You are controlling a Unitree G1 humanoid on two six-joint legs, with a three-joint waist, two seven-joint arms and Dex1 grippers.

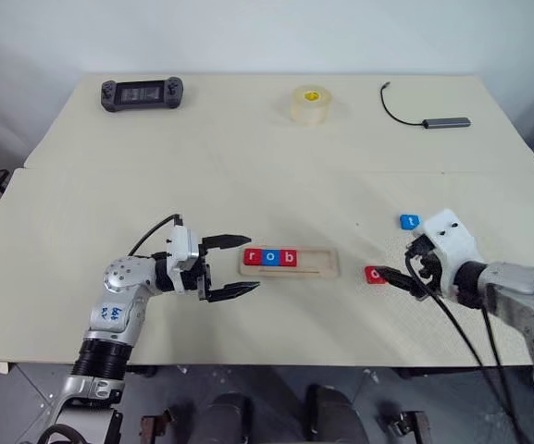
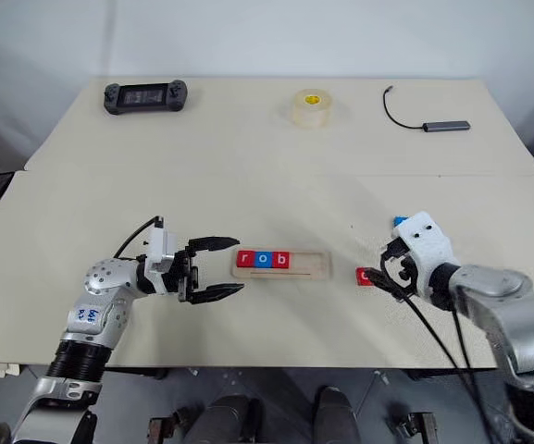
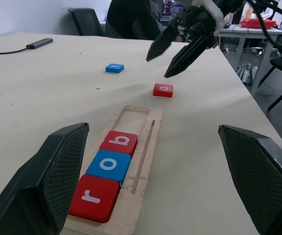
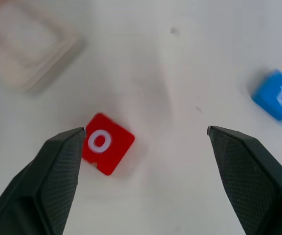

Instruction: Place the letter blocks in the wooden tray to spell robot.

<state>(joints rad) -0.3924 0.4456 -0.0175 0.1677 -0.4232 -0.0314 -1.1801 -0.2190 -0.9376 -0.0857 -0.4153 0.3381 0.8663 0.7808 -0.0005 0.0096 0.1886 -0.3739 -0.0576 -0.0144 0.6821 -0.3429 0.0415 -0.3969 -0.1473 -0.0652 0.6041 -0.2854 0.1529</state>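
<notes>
Tray: wooden tray [image 1: 328,269] lies at centre of the head view, slightly below the middle; its right-hand part is bare.
Placed: red r block [image 1: 253,256], blue o block [image 1: 270,257] and red b block [image 1: 289,258] sit side by side in the tray's left part, reading r-o-b.
Loose blocks: red o block [image 1: 375,275] lies flat on the table [image 1: 248,148] just right of the tray; blue t block [image 1: 409,222] lies farther up and right, apart from it.
Right gripper [image 1: 401,277]: fingers spread wide, holding nothing, hanging just over the red o block. In the right wrist view the block sits against one finger [image 4: 57,171], not centred in the gap.
Left gripper [image 1: 234,266]: fingers apart, empty, level beside the tray's left end.
Progress (judgement): three of five letters in; the o goes next, then the t.
Risk 1: an off-centre closing may push or spin the tile away instead of pinching it.
Risk 2: thin flat tile, so the fingertips may scrape the table or slip off its edges.
Risk 3: a tilted tile may catch on the tray rim or nudge the b.
Risk 4: taking the t first would break the spelling.
</notes>
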